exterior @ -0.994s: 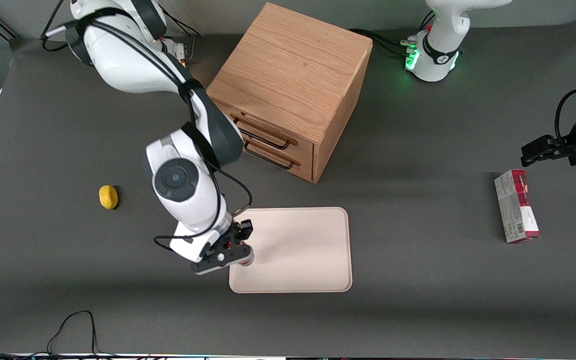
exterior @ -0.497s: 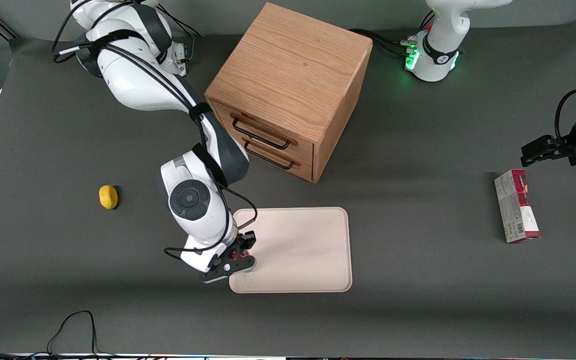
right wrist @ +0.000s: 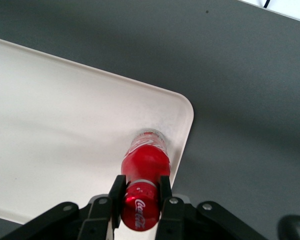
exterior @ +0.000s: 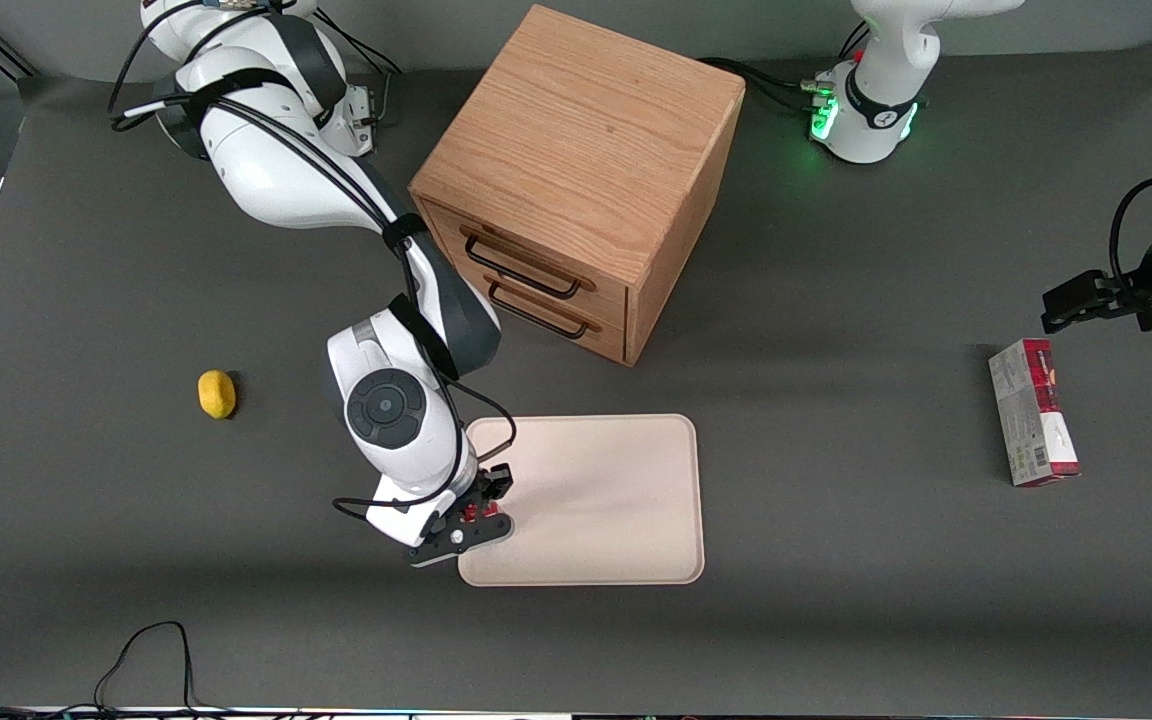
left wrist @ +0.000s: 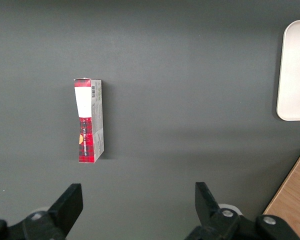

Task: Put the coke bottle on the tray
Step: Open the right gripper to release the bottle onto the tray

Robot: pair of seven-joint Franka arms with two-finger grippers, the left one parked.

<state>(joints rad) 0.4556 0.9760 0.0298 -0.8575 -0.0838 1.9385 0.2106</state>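
Observation:
The coke bottle [right wrist: 145,161], small and red with a red cap, stands upright in the cream-white tray [right wrist: 55,130], close to its rounded corner. That corner is the one nearest the front camera, toward the working arm's end. My right gripper [right wrist: 140,192] is directly above the bottle, shut on it just under the cap. In the front view the gripper [exterior: 469,517] hangs over the tray [exterior: 606,500], and only a bit of red from the bottle [exterior: 469,513] shows between the fingers. Whether the bottle's base touches the tray cannot be told.
A wooden drawer cabinet [exterior: 576,180] stands farther from the front camera than the tray. A yellow lemon-like object [exterior: 217,393] lies toward the working arm's end. A red-and-grey carton [exterior: 1032,425] lies toward the parked arm's end. A black cable [exterior: 151,650] loops at the table's front edge.
The right arm has moved down, lowering the bottle at the tray's corner. The gripper stays shut on it.

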